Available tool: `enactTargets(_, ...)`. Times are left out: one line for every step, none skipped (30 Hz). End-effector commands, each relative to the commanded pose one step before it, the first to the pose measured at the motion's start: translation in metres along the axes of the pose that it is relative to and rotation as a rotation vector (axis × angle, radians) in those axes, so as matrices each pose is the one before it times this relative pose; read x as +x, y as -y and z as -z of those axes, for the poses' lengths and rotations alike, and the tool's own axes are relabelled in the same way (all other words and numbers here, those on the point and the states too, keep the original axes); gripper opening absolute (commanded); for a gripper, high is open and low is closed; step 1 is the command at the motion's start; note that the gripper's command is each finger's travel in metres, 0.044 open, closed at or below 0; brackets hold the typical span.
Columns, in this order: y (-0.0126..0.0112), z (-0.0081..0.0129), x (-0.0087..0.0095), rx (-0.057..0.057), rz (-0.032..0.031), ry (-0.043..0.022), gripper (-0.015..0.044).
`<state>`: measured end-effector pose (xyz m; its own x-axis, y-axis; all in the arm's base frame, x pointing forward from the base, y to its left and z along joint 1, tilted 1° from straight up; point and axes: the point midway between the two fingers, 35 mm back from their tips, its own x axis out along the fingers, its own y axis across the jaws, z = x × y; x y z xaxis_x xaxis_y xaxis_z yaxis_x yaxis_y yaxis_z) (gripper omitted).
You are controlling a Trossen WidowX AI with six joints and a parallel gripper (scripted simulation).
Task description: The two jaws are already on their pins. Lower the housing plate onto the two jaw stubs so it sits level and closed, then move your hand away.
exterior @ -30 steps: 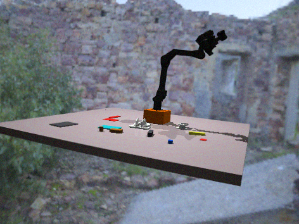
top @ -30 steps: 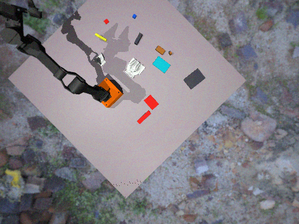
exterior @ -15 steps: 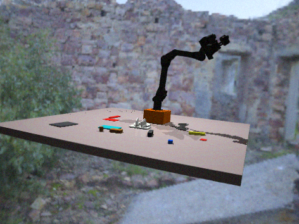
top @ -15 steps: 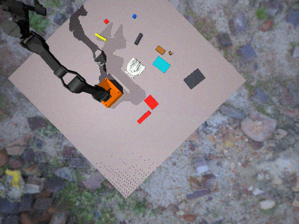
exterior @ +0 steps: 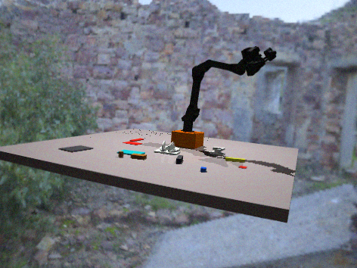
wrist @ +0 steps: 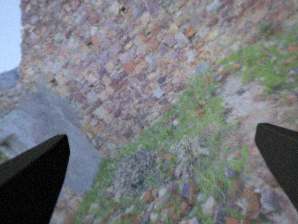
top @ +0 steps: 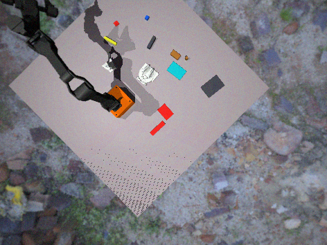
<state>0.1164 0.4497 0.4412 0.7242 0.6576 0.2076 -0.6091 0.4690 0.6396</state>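
A white base part [top: 147, 74] [exterior: 162, 151] lies on the table. In the exterior view, pale pointed pieces stand up from it. They look like the jaws, but their pins are too small to make out. A smaller white part [top: 111, 69] [exterior: 218, 148], apparently the housing plate, lies apart from it, nearer the yellow bar and partly in the arm's shadow. It is not on the jaws. My gripper [exterior: 270, 54] [wrist: 164, 137] is open and empty, raised high above the table and far from both white parts. The wrist view shows neither part.
The orange arm base [top: 121, 102] [exterior: 187, 139] stands beside the white parts. Around them lie a black block [top: 151, 42] [exterior: 179, 160], a cyan plate [top: 177, 70], a brown block [top: 175, 55], a yellow bar [top: 110, 41], a blue cube [top: 147, 17], red pieces and a dark grey plate [top: 213, 86].
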Motion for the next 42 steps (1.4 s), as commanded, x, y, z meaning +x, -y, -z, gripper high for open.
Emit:
enactTargets(0.01268, 0.01561, 0.00444, 0.0201, 0.01566, -0.05031, 0.044)
enactTargets(0.00248, 0.00273, 0.00102, 0.0069, 0.00351, -0.01046, 0.044)
enactTargets(0.00254, 0.0027, 0.00102, 0.007, 0.00378, -0.01048, 0.044)
enactTargets(0.0026, 0.00267, 0.00102, 0.0071, 0.00405, -0.0105, 0.044)
enactTargets(0.00266, 0.00263, 0.00103, 0.0073, 0.00432, -0.01051, 0.044)
enactTargets(0.00272, 0.0026, 0.00103, 0.0074, 0.00458, -0.01052, 0.044)
enactTargets(0.00326, 0.0024, 0.00124, 0.0065, 0.00583, -0.01027, 0.044)
enactTargets(0.00332, 0.00235, 0.00124, 0.0067, 0.0061, -0.01026, 0.044)
enactTargets(0.00338, 0.00231, 0.00124, 0.0068, 0.00638, -0.01025, 0.044)
enactTargets(0.00338, 0.00228, 0.00122, 0.0071, 0.00655, -0.01027, 0.044)
enactTargets(0.0034, 0.00225, 0.00121, 0.0073, 0.00675, -0.01027, 0.044)
enactTargets(0.00342, 0.00222, 0.00119, 0.0075, 0.00694, -0.01027, 0.044)
enactTargets(0.00346, 0.00217, 0.00119, 0.0077, 0.00719, -0.01023, 0.044)
enactTargets(0.00349, 0.00213, 0.00118, 0.0079, 0.00742, -0.01021, 0.044)
enactTargets(0.00351, 0.00209, 0.00117, 0.0081, 0.00764, -0.01017, 0.044)
enactTargets(0.00353, 0.00206, 0.00116, 0.0083, 0.00783, -0.01015, 0.044)
enactTargets(0.00326, 0.00213, 0.00104, 0.0089, 0.00743, -0.01023, 0.044)
enactTargets(0.00331, 0.00208, 0.00105, 0.009, 0.00769, -0.01016, 0.044)
enactTargets(0.00336, 0.00203, 0.00105, 0.0091, 0.00795, -0.01008, 0.044)
enactTargets(0.0034, 0.00198, 0.00105, 0.0093, 0.0082, -0.01, 0.044)
enactTargets(0.00345, 0.00192, 0.00106, 0.0094, 0.00846, -0.00991, 0.044)
enactTargets(0.00349, 0.00186, 0.00106, 0.0095, 0.00871, -0.00982, 0.044)
enactTargets(0.00353, 0.00181, 0.00106, 0.0097, 0.00896, -0.00972, 0.044)
enactTargets(0.00357, 0.00175, 0.00106, 0.0098, 0.00921, -0.00961, 0.044)
enactTargets(0.00361, 0.00169, 0.00107, 0.0099, 0.00946, -0.0095, 0.044)
enactTargets(0.00365, 0.00163, 0.00107, 0.0101, 0.0097, -0.00938, 0.044)
enactTargets(0.00369, 0.00157, 0.00107, 0.0102, 0.00994, -0.00926, 0.044)
enactTargets(0.00372, 0.0015, 0.00107, 0.0104, 0.01018, -0.00913, 0.044)
enactTargets(0.00376, 0.00144, 0.00107, 0.0105, 0.01041, -0.009, 0.044)
enactTargets(0.00379, 0.00138, 0.00108, 0.0106, 0.01064, -0.00886, 0.044)
enactTargets(0.00382, 0.00131, 0.00108, 0.0108, 0.01087, -0.00871, 0.044)
enactTargets(0.00385, 0.00125, 0.00108, 0.0109, 0.01109, -0.00856, 0.044)
enactTargets(0.00388, 0.00118, 0.00108, 0.0111, 0.01132, -0.00841, 0.044)
enactTargets(0.0039, 0.00112, 0.00108, 0.0112, 0.01153, -0.00825, 0.044)
enactTargets(0.00393, 0.00105, 0.00109, 0.0114, 0.01175, -0.00809, 0.044)
enactTargets(0.00395, 0.00098, 0.00109, 0.0115, 0.01196, -0.00792, 0.044)
enactTargets(0.00397, 0.00091, 0.00109, 0.0117, 0.01216, -0.00774, 0.044)
enactTargets(0.004, 0.00084, 0.00109, 0.0118, 0.01236, -0.00756, 0.044)
enactTargets(0.00401, 0.00077, 0.00109, 0.0119, 0.01256, -0.00738, 0.044)
enactTargets(0.00403, 0.0007, 0.00109, 0.0121, 0.01275, -0.0072, 0.044)
enactTargets(0.00405, 0.00063, 0.0011, 0.0122, 0.01294, -0.007, 0.044)
enactTargets(0.00406, 0.00056, 0.0011, 0.0124, 0.01313, -0.00681, 0.044)
